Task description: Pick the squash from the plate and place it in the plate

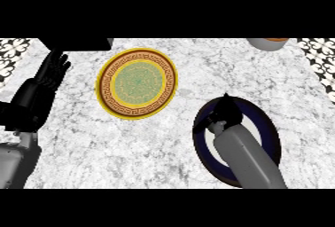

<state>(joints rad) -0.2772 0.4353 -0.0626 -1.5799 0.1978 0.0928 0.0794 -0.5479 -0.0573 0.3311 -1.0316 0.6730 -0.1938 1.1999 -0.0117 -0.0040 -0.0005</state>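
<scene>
The bench (131,146) is a white marbled surface seen from steeply above. Two plates lie on it. The yellow plate (137,83) sits at the upper centre-left; it has a gold rim, a brown band with a key pattern, and a green patterned middle, and nothing lies on it. The dark blue plate (268,128) sits at the lower right, with a white middle partly showing to the left of the forearm. The two plates are near each other but do not touch. The right hand (225,111) is over the dark blue plate, its grey forearm entering from the lower edge and covering much of the plate's middle. The hand shows as a black shape against the dark rim; whether its fingers are wide, narrow or holding anything cannot be told. The squash is not visible; the hand and forearm hide the part of the dark blue plate where it could lie, so its position cannot be told. The left hand (51,66) rests at the left edge, fingers straight and pointing up, holding nothing. A round container (267,43) is cut off by the upper edge at the right.
</scene>
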